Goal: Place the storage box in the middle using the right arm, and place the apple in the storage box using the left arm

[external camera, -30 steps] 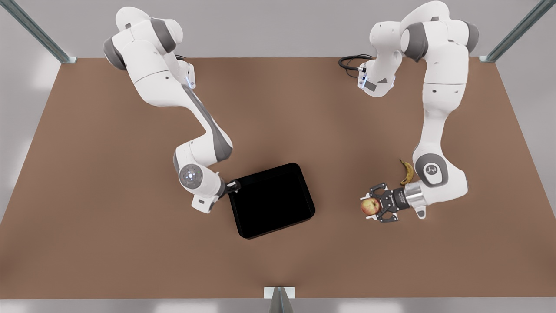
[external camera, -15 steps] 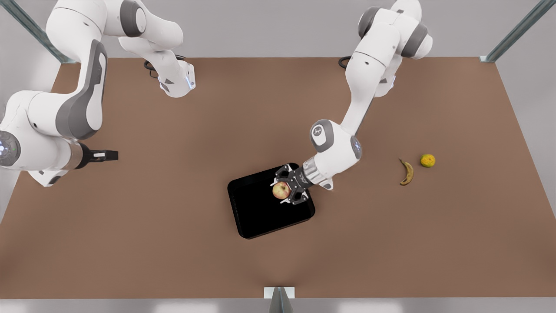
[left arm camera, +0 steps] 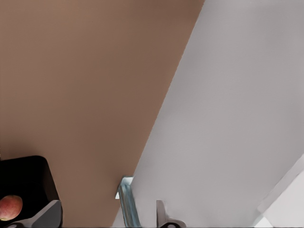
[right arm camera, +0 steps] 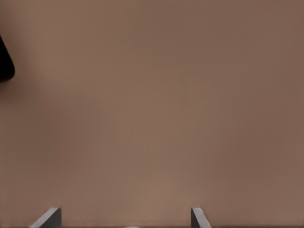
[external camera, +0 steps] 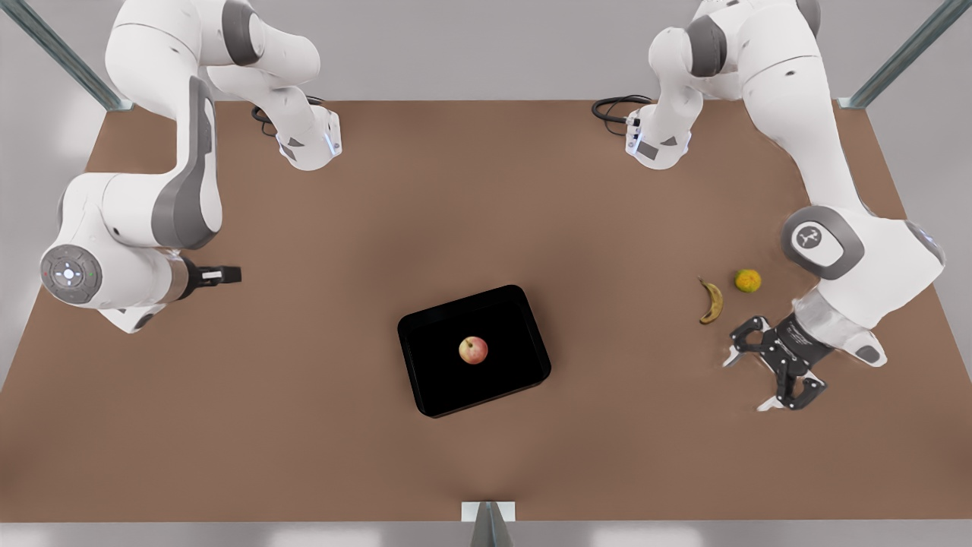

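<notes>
1. Presently, the main hazard is a sweep: the left gripper (external camera: 768,377), a skeletal claw with fingers spread apart and holding nothing, hangs close to the banana (external camera: 712,301) and the citrus (external camera: 748,280). A careless arm motion could knock either across the table (external camera: 304,425).
2. Secondary hazard: the storage box (external camera: 425,334) sits skewed near the table's centre. Any contact with its rim could shift it off-centre.
3. The apple (external camera: 473,350) rests inside the storage box, about mid-floor. Judged complete.
4. From the left gripper, the apple lies at 9 o'clock in the front view, well apart.
5. The right gripper (external camera: 228,274), fingers apart per its wrist view, waits empty; the box lies toward 4 o'clock, well apart.
</notes>
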